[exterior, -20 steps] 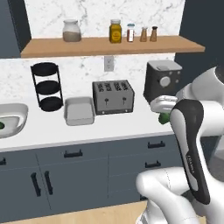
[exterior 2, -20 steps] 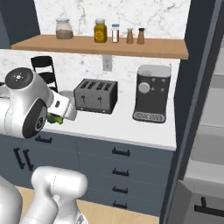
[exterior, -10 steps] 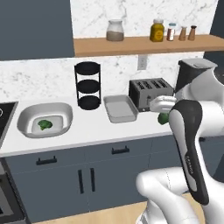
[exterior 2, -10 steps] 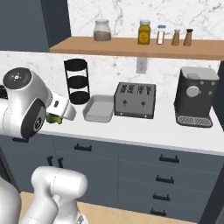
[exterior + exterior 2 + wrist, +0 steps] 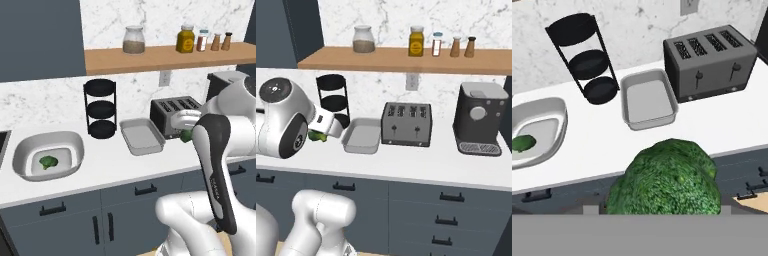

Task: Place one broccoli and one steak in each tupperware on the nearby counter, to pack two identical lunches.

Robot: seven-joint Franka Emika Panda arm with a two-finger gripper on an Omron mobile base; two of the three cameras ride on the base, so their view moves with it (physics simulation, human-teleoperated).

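Broccoli [image 5: 664, 177] clamped in end effector [image 5: 186, 136] over table [image 5: 662, 135] edge: light, crumbly florets, so grip stem/base w/ low force, then drop into rect tupperware [image 5: 648, 99].

A large light-grey oval tupperware [image 5: 75, 145] sits on the long white countertop [image 5: 115, 165], with one small green broccoli floret [image 5: 48, 162] lying inside it. Well to its right, near the toaster, rests a smaller rectangular grey tray-like tupperware [image 5: 142, 136]. A second bushy green broccoli [image 5: 667, 180] is held above the counter's front edge.
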